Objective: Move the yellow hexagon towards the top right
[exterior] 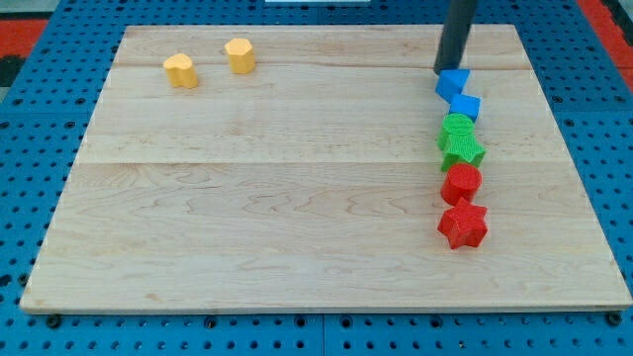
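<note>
The yellow hexagon (pixel 239 55) sits near the board's top edge, left of the middle. A yellow heart-shaped block (pixel 179 70) lies just to its left. My tip (pixel 446 71) is far to the right of both, near the top right of the board. It stands against the upper edge of a blue block (pixel 453 83). The rod rises out of the view's top.
Below the blue block a column of blocks runs down the right side: a blue cube (pixel 465 106), a green round block (pixel 457 127), a green star (pixel 462 150), a red round block (pixel 461 183) and a red star (pixel 463 225). The wooden board (pixel 297 227) lies on a blue pegboard.
</note>
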{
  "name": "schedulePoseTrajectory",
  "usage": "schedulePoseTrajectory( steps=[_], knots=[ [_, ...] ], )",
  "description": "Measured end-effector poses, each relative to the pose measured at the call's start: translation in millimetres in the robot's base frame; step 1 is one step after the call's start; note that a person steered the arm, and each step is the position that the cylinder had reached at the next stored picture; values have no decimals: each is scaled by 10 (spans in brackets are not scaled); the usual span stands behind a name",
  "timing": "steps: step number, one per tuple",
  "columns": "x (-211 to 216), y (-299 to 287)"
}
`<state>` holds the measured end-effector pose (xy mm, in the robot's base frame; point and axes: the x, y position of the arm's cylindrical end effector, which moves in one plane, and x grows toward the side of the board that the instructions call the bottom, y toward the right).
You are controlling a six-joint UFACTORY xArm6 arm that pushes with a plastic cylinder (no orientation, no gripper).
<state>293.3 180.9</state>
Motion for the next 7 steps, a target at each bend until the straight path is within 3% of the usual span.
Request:
schedulePoseTrajectory(
  steps=[4, 6, 7],
  knots=[
    [212, 25],
    [-356, 24],
    [-818, -416]
  ],
)
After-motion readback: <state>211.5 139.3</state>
